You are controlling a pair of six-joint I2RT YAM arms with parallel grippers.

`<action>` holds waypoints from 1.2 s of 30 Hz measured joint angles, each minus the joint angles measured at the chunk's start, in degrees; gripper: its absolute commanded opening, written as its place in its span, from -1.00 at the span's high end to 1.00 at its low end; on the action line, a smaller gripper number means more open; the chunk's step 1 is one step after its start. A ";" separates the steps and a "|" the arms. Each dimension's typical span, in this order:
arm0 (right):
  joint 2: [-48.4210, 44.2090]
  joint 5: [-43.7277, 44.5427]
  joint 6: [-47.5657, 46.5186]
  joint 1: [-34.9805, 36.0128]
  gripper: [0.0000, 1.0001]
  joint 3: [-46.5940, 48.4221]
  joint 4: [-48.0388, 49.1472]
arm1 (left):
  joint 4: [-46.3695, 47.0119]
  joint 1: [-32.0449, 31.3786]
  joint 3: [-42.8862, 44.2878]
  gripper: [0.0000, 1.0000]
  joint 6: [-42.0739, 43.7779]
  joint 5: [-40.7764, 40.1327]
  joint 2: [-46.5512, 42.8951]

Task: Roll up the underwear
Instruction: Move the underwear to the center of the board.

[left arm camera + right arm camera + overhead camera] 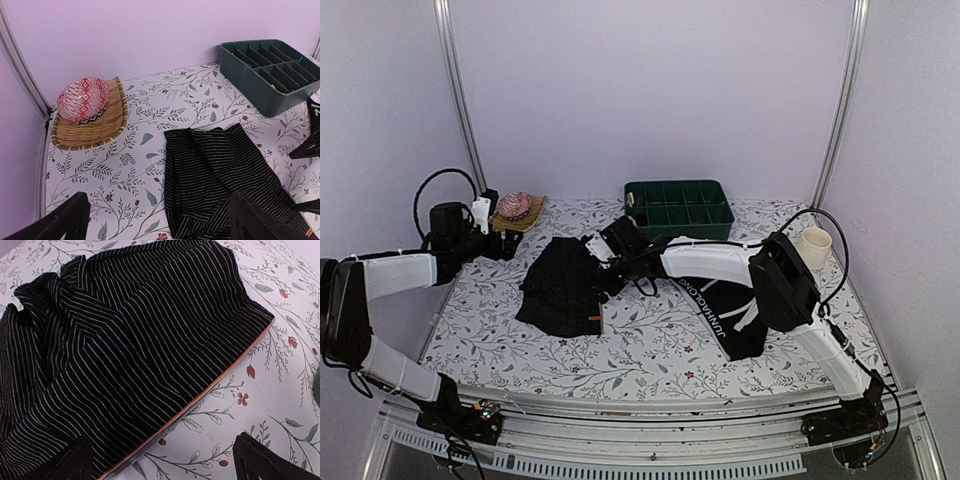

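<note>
Black underwear with thin white stripes and an orange hem lies crumpled left of the table's middle. In the left wrist view this striped underwear spreads to the right of the gap between the fingers. In the right wrist view it fills most of the picture. A second black underwear with white waistband lettering lies partly under the right arm. My right gripper hovers open over the striped pair's orange hem. My left gripper is open above bare table near the basket, holding nothing.
A woven basket holding a red patterned bowl stands at the back left. A green divided tray sits at the back centre. A white cup stands at the right.
</note>
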 measured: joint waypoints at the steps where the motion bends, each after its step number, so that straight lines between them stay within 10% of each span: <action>1: 0.24 0.68 -0.22 0.20 -0.98 -0.02 -0.42 | -0.15 0.00 0.00 -0.97 0.04 -0.28 0.00; 14: 0.72 13.79 -3.19 4.42 -0.97 -2.10 0.72 | -0.20 0.00 0.02 -0.97 1.73 -3.17 0.00; 36: -21.24 12.26 6.69 11.87 -0.97 -34.23 -1.92 | -2.21 -0.72 -0.15 -0.97 10.14 2.89 -4.92</action>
